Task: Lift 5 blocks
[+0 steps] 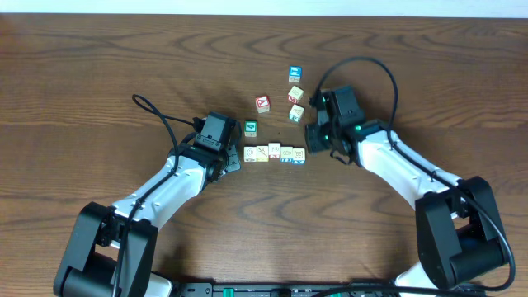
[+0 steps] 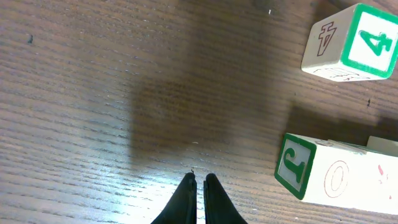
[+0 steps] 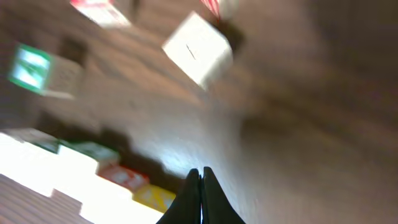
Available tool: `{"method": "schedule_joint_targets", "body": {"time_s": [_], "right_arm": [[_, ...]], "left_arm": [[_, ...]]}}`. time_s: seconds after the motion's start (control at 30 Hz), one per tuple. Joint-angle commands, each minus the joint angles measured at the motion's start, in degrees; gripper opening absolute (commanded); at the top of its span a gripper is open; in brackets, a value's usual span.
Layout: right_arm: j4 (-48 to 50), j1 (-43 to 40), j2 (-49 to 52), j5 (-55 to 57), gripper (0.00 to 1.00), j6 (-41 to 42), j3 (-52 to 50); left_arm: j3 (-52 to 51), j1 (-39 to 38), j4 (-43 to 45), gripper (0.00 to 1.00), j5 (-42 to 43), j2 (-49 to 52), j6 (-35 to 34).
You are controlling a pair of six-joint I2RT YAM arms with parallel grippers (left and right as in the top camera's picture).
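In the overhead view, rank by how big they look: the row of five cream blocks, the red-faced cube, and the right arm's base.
1. Right arm's base, largest by far.
2. Row of five cream blocks.
3. Red-faced cube, smallest, about like one block of the row.

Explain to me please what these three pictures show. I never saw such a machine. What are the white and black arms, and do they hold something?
These are two robot arms at a wooden table. One picture looks down from above; the other two come from cameras on each wrist. A row of five blocks lies between the arms, with more cubes behind. The left gripper sits at the row's left end, the right gripper at its right end. Both are shut and hold nothing.
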Motion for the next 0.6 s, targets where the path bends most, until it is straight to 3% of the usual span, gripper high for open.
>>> {"method": "schedule_joint_targets", "body": {"time_s": [0.0, 0.57], "right_arm": [[0.76, 2.29, 0.35, 1.6, 0.01, -2.29, 1.7], [11.63, 4.83, 4.37, 1.38, 0.01, 4.39, 1.75]], "left_arm": [[-0.76, -0.11, 0.0, 0.08, -2.47, -0.02, -0.28], [-0.76, 0.0, -0.44, 0.08, -6.69, -0.02, -0.26]]}}
